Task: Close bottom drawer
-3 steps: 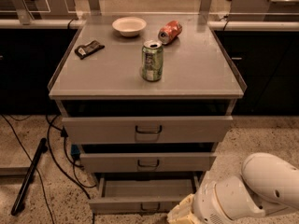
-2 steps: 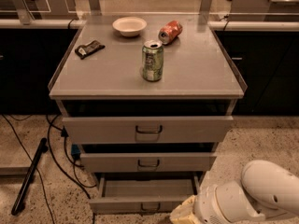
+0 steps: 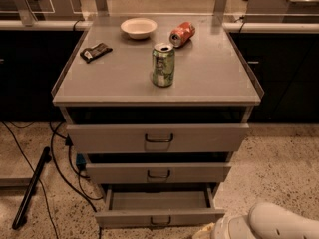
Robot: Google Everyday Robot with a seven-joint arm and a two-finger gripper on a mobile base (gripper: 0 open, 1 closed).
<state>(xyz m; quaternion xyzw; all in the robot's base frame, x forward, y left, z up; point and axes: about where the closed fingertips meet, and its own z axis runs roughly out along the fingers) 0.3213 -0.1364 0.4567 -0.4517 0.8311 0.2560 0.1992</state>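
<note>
The grey metal cabinet [image 3: 157, 83] has three drawers. The bottom drawer [image 3: 159, 216] is pulled out well beyond the others, its empty inside showing and its small dark loop handle facing me. The middle drawer [image 3: 158, 173] and top drawer [image 3: 158, 137] also stand slightly out. My white arm [image 3: 271, 224] is in the bottom right corner. My gripper [image 3: 203, 231] is at the bottom edge, just below the right end of the bottom drawer's front and mostly cut off.
On the cabinet top stand a green can [image 3: 163, 64], a tipped red can [image 3: 182, 34], a white bowl [image 3: 138, 27] and a dark snack packet [image 3: 95, 52]. Black cables [image 3: 60, 168] and a black rod [image 3: 31, 188] lie on the floor at the left. Dark counters flank the cabinet.
My arm has dropped lower and to the right, so less of it shows. The drawers and the things on top have not moved.
</note>
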